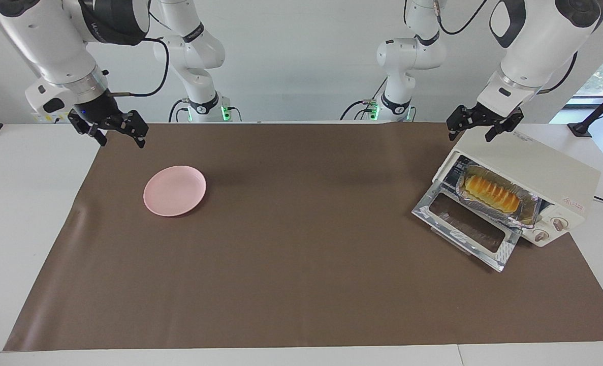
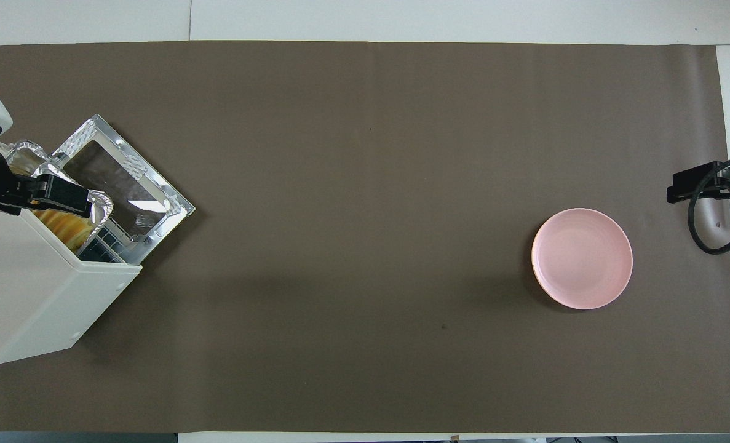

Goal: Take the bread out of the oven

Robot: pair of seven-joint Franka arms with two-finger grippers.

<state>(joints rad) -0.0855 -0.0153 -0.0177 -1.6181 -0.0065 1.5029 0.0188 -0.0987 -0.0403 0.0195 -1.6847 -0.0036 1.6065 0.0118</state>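
the bread (image 1: 490,193) lies lengthwise across the open oven (image 1: 535,173), parallel to its dropped door; both hands, left hand (image 1: 484,127) and right hand (image 1: 112,131), hang open.

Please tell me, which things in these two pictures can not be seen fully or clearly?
- Bread: overhead view, mostly covered by the left gripper and the oven top.
- Foil tray: facing view, one end hidden inside the oven.
- Right gripper: overhead view, cut off by the picture edge.
- Oven: overhead view, cut off at the picture edge.
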